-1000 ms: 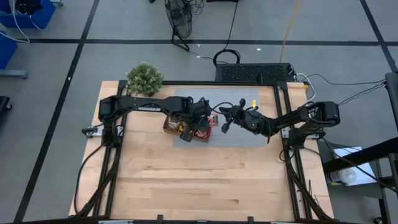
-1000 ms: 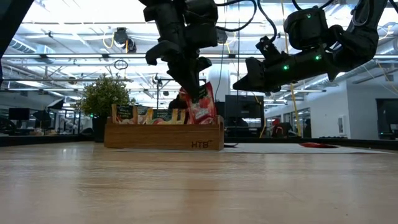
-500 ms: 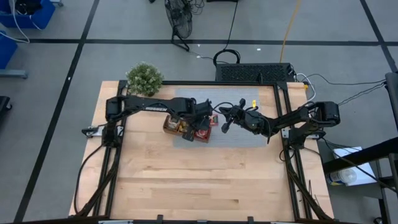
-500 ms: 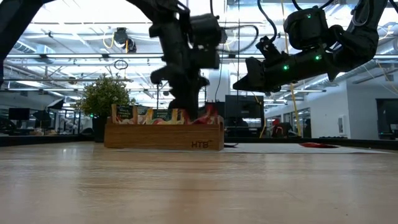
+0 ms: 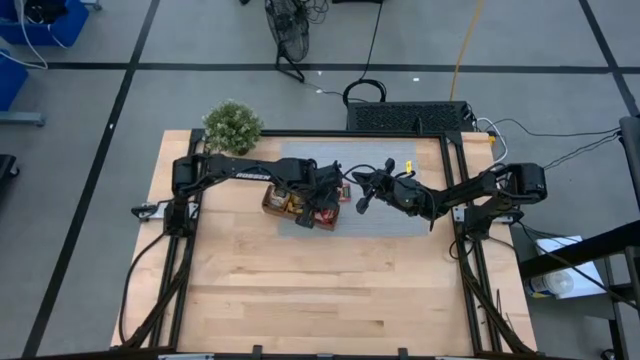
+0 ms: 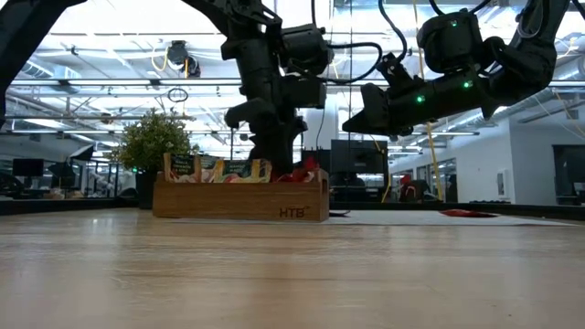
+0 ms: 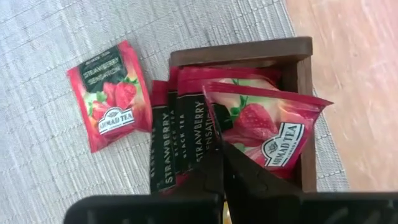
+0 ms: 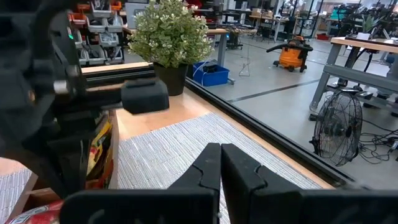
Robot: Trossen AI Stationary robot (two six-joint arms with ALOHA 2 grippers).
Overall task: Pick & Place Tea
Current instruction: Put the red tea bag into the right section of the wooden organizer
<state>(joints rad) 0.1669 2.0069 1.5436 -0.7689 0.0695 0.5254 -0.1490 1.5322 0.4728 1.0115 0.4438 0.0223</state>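
Tea sachet [image 7: 264, 134] pinched in my left gripper [image 7: 222, 163] jaws sits in the wooden tray's [image 7: 305, 93] end compartment, one loose sachet [image 7: 109, 93] lying beyond; right gripper [image 5: 362, 186] closed, empty, hovers farther off.

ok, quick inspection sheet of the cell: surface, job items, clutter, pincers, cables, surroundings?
Surface: wooden table with a grey woven mat at the far side.
Job's things: red strawberry tea sachets standing in the end compartment of the wooden tray; one red sachet lies flat on the mat just outside it.
Clutter: potted plant at the far left corner.
Pincers: left pincer shut on a tilted sachet at the tray's end compartment; right pincer shut, empty, held above the mat.
Cables: loose leads on the floor beyond the table.
Surroundings: floor fan and orange vacuum in the workshop behind.
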